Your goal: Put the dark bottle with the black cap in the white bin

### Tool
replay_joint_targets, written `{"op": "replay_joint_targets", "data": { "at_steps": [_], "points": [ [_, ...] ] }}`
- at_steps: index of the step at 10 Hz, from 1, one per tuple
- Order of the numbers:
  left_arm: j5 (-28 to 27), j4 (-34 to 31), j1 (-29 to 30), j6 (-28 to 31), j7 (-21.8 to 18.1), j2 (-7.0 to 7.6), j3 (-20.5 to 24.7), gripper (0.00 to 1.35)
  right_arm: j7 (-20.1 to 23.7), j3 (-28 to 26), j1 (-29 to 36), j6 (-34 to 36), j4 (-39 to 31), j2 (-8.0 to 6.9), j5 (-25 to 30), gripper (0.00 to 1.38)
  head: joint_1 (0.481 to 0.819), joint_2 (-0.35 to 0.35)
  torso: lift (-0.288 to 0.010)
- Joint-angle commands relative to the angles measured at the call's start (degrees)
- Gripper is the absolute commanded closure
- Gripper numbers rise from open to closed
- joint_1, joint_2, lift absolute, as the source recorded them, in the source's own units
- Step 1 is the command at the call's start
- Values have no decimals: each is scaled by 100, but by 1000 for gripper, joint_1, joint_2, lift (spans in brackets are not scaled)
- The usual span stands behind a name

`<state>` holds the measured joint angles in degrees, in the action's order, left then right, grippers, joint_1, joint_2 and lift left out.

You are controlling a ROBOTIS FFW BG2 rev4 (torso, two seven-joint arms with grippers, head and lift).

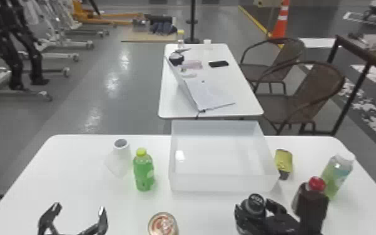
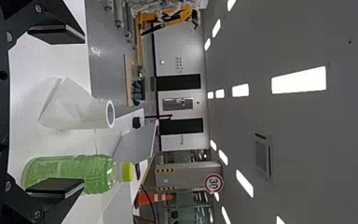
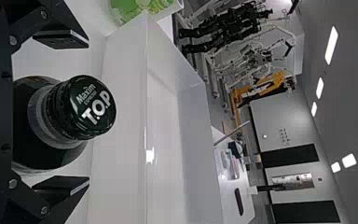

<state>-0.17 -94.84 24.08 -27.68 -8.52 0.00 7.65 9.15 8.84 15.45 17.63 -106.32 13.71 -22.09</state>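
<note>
In the head view my right gripper [image 1: 260,207] is around the dark bottle [image 1: 253,207] with the black cap, just in front of the white bin [image 1: 218,185]. The right wrist view shows the bottle's black cap [image 3: 92,106] between the spread fingers of my right gripper [image 3: 63,112], with gaps at both sides; the gripper is open. The bin wall [image 3: 126,135] rises beyond the bottle. My left gripper [image 1: 78,215] is parked at the front left of the table, its fingers apart; in the left wrist view the left gripper [image 2: 58,112] is open and holds nothing.
A green bottle [image 1: 144,175] and a white cup-like object [image 1: 121,156] stand left of the bin. A can [image 1: 163,224] is at the front. Right of the bin are a yellow item [image 1: 283,161], a red-capped bottle [image 1: 312,203] and a clear-green bottle [image 1: 337,175].
</note>
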Motion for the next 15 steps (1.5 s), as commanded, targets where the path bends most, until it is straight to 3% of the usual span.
{"op": "replay_joint_targets", "data": {
  "at_steps": [1, 8, 9, 10, 15],
  "points": [
    [0, 9, -9, -19, 0, -15, 0, 206, -36, -13, -16, 241, -12, 0, -67, 246, 549, 0, -100],
    [17, 71, -62, -133, 0, -15, 18, 206, -36, -13, -314, 1191, 120, 26, -76, 256, 549, 0, -100],
    [17, 71, -70, -133, 0, -15, 26, 206, -36, -13, -341, 1243, 129, 26, -76, 516, 549, 0, -100],
    [17, 71, -70, -142, 0, -15, 18, 206, -36, -13, -350, 1243, 129, 26, -67, 981, 549, 0, -100],
    [0, 88, -88, -124, 0, -15, 0, 206, -28, -40, -517, 1164, -425, -18, 30, 1016, 549, 0, -100]
  ]
}}
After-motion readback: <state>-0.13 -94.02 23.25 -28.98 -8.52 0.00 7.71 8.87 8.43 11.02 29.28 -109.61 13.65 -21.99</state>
